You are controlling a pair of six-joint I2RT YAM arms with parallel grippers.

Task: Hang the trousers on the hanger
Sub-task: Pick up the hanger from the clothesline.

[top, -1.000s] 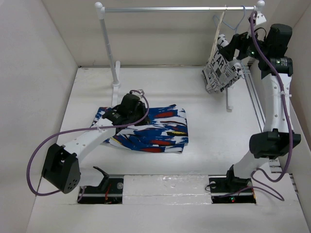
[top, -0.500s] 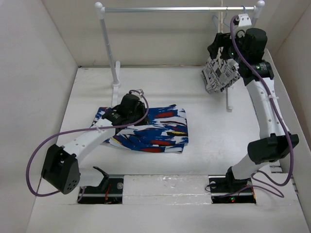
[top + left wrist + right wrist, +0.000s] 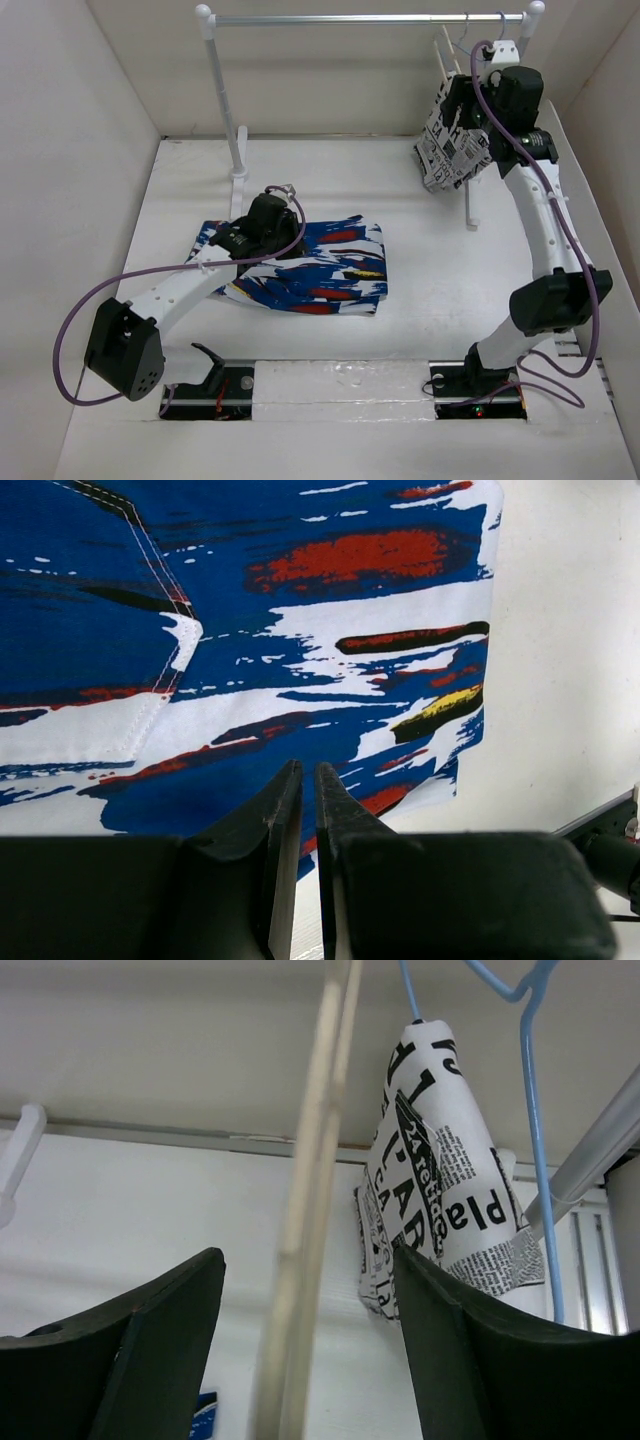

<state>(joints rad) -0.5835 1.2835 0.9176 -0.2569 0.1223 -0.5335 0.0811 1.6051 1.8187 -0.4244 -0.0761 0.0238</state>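
Observation:
The blue-and-white printed trousers (image 3: 310, 265) lie folded on the table left of centre; they fill the left wrist view (image 3: 250, 630). My left gripper (image 3: 272, 222) is shut and empty, resting over their upper left part, fingertips (image 3: 308, 780) well above the cloth. The pale beige hanger (image 3: 445, 62) hangs on the rail at the far right; its bar (image 3: 315, 1190) stands between the open jaws of my right gripper (image 3: 462, 100), which shows untouched by it in the right wrist view (image 3: 310, 1260).
A newsprint-lettered cloth (image 3: 450, 150) hangs on a light blue wire hanger (image 3: 528, 1130) right beside the beige one. The rail (image 3: 370, 18) stands on two white posts (image 3: 225, 100). White walls close in the table on three sides.
My right arm has swung left and slightly down, bringing its open jaws around the beige hanger. The left arm and trousers have not moved.

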